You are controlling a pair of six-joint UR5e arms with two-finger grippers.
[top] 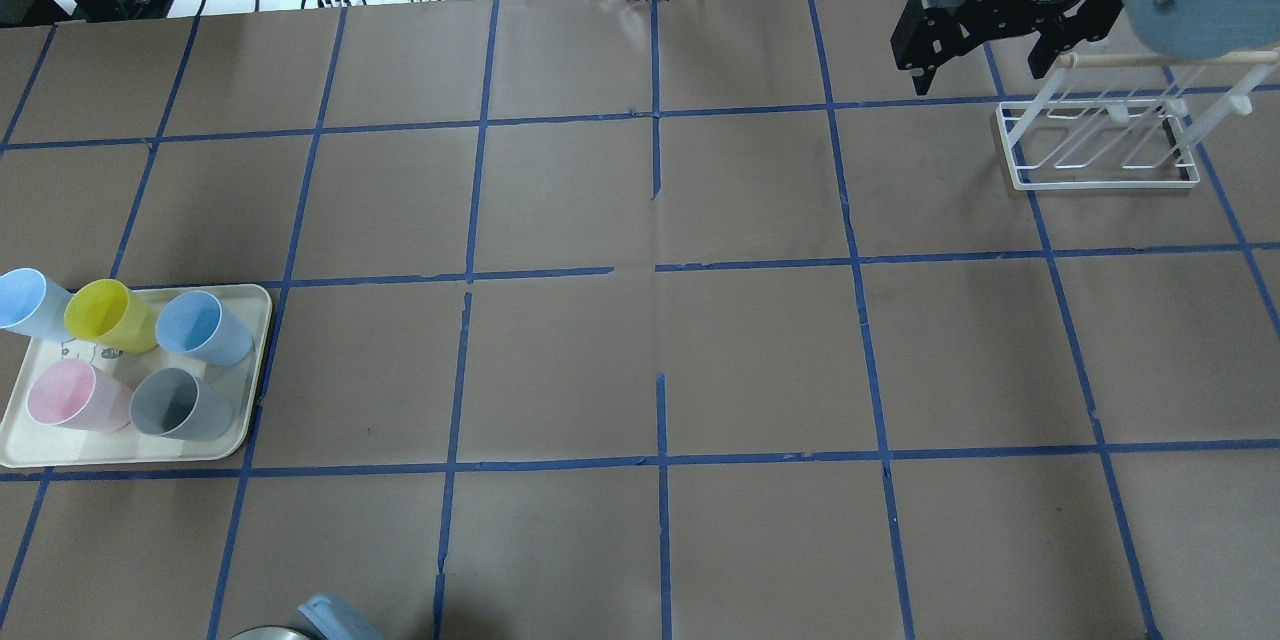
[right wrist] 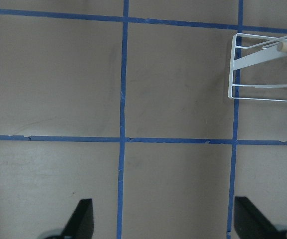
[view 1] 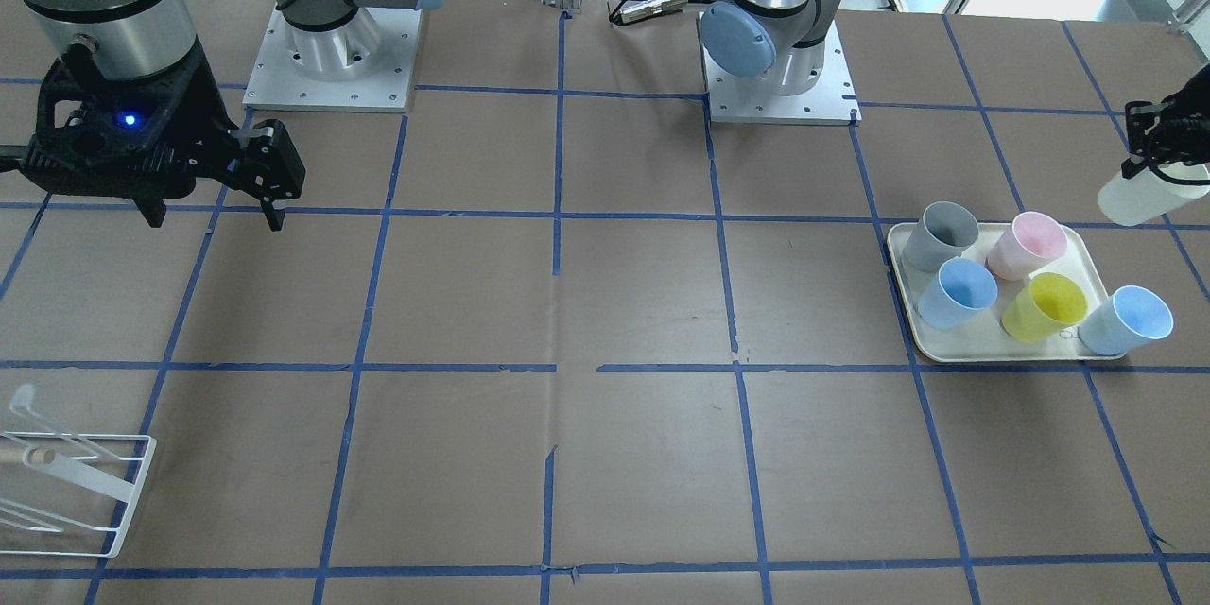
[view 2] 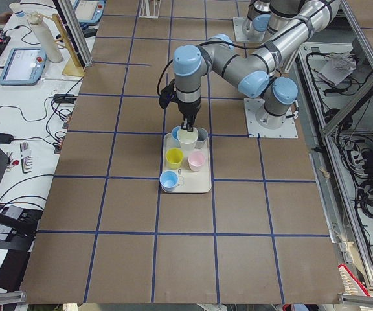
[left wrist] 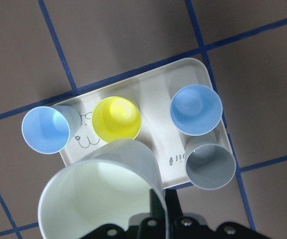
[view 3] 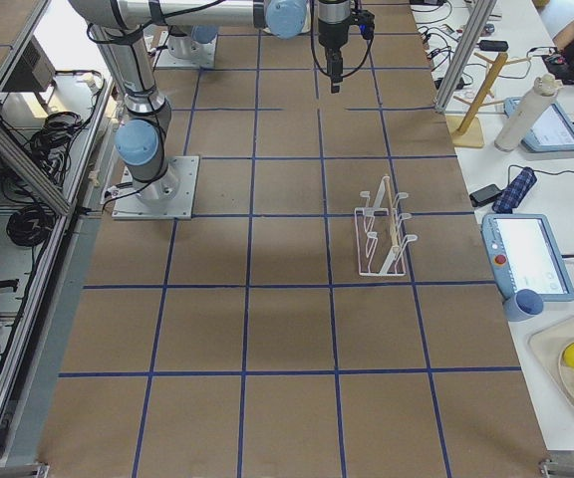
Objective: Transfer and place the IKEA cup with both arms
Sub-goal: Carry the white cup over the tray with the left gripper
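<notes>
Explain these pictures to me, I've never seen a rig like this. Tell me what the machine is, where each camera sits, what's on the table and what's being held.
These are two jointed robot arms bolted to one table, which is covered in brown paper with a blue tape grid. Six cameras show the same moment: one faces the robot, one looks over its shoulders, one stands at each end of the table, and one rides on each wrist. Each arm ends in a two-fingered claw. The left claw is shut on a cream IKEA cup, held in the air over a tray. The tray holds a grey cup, a pink cup, a yellow cup and two blue cups. The right claw is open and empty, at the other end of the table, where a white wire rack stands.
</notes>
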